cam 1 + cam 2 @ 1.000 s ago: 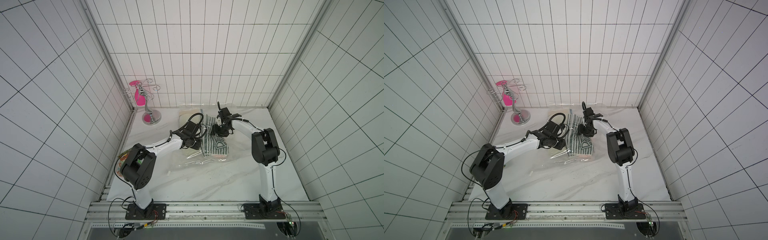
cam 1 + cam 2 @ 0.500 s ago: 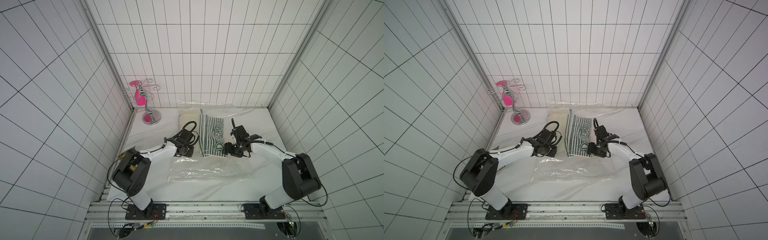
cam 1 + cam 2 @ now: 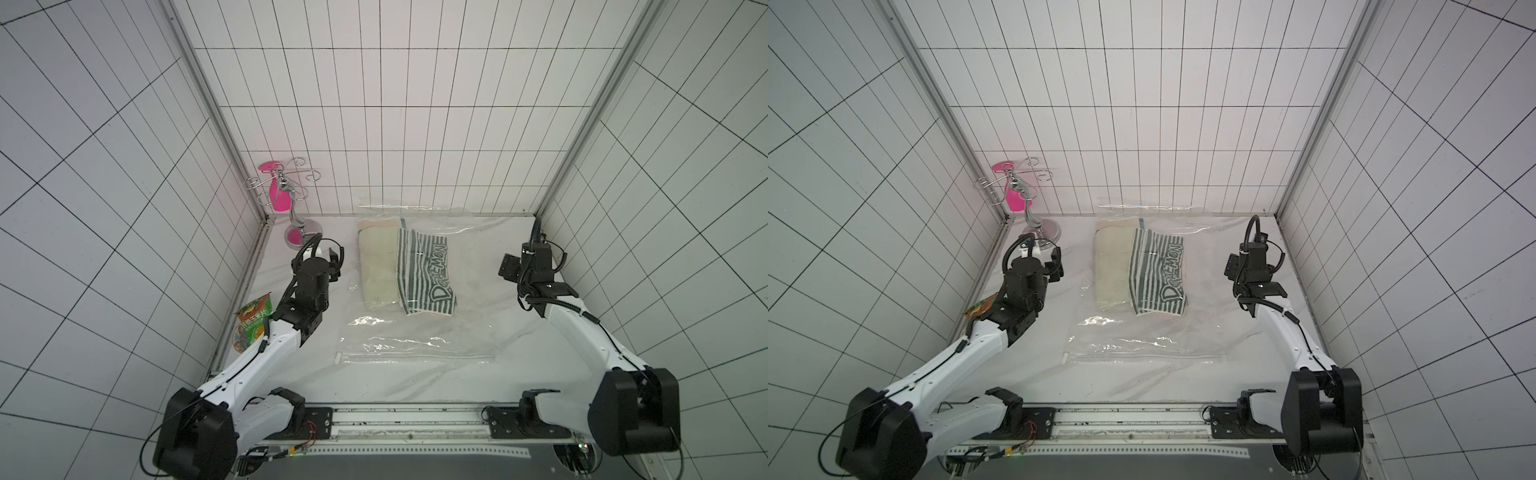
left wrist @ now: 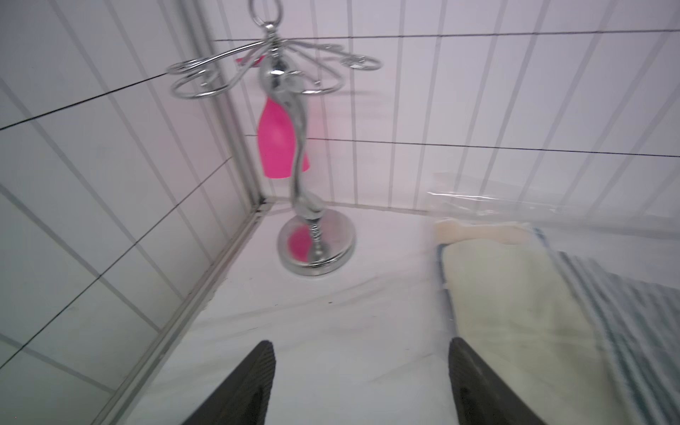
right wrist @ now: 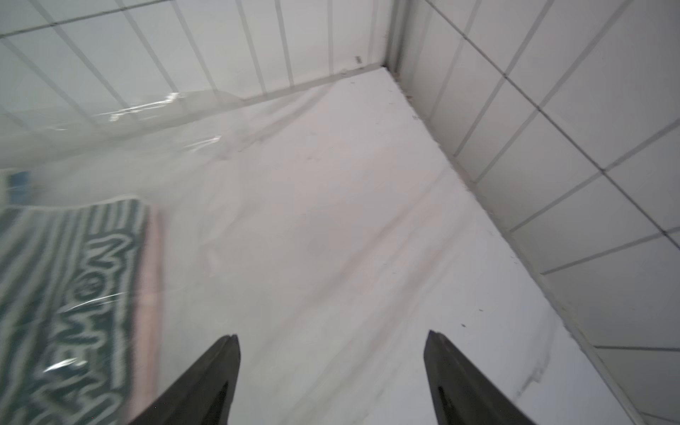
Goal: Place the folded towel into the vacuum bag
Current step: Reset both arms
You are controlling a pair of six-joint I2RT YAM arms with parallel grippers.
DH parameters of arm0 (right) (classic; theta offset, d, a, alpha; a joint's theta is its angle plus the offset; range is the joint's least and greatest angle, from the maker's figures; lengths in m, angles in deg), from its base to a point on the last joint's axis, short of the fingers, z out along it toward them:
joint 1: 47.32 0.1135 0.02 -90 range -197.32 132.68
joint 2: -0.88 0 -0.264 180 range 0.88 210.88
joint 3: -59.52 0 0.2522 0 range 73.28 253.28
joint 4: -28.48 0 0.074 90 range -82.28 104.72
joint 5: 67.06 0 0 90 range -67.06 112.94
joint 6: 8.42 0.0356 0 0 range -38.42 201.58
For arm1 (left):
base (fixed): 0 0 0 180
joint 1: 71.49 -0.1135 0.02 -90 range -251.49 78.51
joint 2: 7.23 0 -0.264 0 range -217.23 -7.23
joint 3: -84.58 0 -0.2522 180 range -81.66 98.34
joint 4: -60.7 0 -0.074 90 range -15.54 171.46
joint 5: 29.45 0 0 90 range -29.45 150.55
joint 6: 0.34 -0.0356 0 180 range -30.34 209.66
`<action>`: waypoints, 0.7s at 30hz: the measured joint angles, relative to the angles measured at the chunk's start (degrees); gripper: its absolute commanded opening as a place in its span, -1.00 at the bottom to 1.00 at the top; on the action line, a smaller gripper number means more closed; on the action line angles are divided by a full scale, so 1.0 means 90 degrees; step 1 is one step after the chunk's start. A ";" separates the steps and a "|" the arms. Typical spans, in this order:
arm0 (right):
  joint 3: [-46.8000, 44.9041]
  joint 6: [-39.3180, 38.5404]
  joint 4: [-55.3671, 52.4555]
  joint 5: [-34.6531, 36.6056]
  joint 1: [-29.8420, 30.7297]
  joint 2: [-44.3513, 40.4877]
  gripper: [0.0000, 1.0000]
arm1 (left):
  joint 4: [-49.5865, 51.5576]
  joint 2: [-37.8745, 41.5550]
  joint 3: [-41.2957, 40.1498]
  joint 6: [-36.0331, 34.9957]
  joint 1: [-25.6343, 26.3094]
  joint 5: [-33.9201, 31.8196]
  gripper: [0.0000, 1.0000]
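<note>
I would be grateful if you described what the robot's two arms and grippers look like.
The left arm and right arm have white link shells, black joint housings and black cables looping along them. The left gripper and right gripper are black, each with two dark tapered fingers.

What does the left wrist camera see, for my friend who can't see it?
A shiny metal stand with a pink cup hanging on it stands in a tiled corner. Nearby, a cream towel and a striped towel lie inside the clear vacuum bag. The left hand is open, holding nothing.
</note>
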 measured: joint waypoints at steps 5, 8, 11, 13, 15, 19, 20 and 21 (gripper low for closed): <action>-0.1950 -0.0430 0.2399 0.0250 -0.0080 0.0146 0.57 | -0.1061 -0.1078 -0.1008 0.0032 -0.0799 -0.0046 0.55; -0.2234 -0.0546 0.3434 0.0036 -0.0248 0.0831 0.52 | -0.1751 -0.1581 -0.1343 -0.0211 -0.1010 0.0311 0.66; -0.2261 -0.0699 0.4401 -0.0384 -0.0338 0.1445 0.67 | -0.2176 -0.1656 -0.1426 -0.0284 -0.1503 0.1171 0.96; -0.2351 -0.0801 0.5027 -0.0731 -0.0359 0.1683 0.97 | -0.2671 -0.1739 -0.1416 -0.0214 -0.1882 0.1800 0.97; -0.2380 -0.0872 0.5202 -0.0984 -0.0381 0.1761 0.97 | -0.3410 -0.2069 -0.1440 -0.0192 -0.2086 0.2215 0.97; -0.2378 -0.0903 0.5552 -0.1241 -0.0447 0.1766 0.97 | -0.3910 -0.2747 -0.1559 -0.0104 -0.2047 0.2603 0.98; -0.2378 -0.0911 0.5588 -0.1273 -0.0449 0.1768 0.97 | -0.3978 -0.2754 -0.1569 -0.0066 -0.2047 0.2579 0.98; -0.2378 -0.0918 0.5615 -0.1285 -0.0452 0.1770 0.97 | -0.4197 -0.2788 -0.1588 -0.0039 -0.2057 0.2545 0.98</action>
